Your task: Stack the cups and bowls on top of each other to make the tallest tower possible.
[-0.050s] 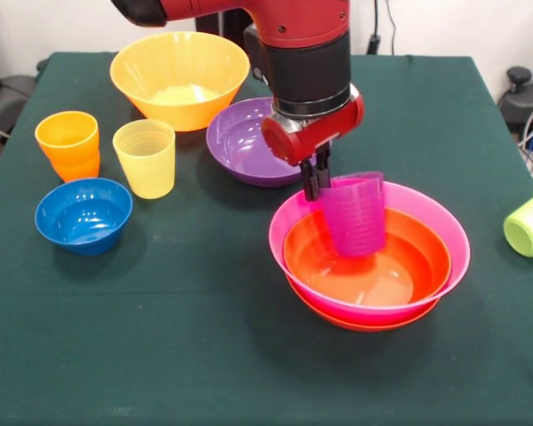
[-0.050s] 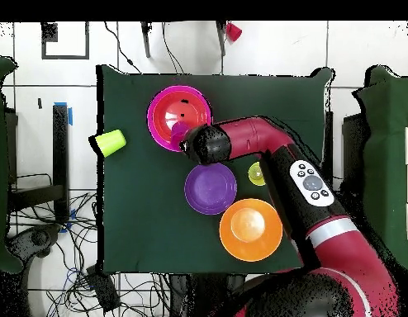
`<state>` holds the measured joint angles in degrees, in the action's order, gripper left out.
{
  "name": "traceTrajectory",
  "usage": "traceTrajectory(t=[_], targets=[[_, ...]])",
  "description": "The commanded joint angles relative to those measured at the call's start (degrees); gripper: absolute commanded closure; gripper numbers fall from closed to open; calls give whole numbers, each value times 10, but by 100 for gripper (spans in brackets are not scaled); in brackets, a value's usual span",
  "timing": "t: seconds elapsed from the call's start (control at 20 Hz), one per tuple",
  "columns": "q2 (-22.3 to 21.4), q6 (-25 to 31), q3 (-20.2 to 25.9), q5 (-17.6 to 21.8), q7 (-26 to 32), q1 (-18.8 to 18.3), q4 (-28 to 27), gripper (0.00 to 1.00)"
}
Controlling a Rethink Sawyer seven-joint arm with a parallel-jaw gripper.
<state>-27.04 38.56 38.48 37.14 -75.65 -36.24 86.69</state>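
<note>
My arm reaches down over the green worktop (image 1: 204,355), and my gripper (image 1: 316,185) pinches the rim of the purple cup (image 1: 357,216). The cup stands nearly upright, mouth up, inside the red-orange bowl (image 1: 409,262) nested in the pink bowl (image 1: 444,232). A lime cup (image 1: 531,224) lies on its side nearby.

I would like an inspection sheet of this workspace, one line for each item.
Surface: dark green cloth on the table.
Job's things: purple cup over the tower of red-orange and pink bowls; purple bowl, yellow-orange bowl, blue bowl, orange cup and yellow cup stand apart; lime green cup lies on its side.
Clutter: nothing seen.
Hand: hand shut on the purple cup's rim.
Cables: loose cables on the floor beside the table.
Surroundings: white tiled floor.
</note>
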Motion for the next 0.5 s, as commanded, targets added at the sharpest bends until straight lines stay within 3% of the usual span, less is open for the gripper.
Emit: traceTrajectory(t=[0.05, 0.5], targets=[[41, -19, -63, 53, -18, 21, 36, 100], [40, -28, -70, 51, 7, 14, 54, 100]])
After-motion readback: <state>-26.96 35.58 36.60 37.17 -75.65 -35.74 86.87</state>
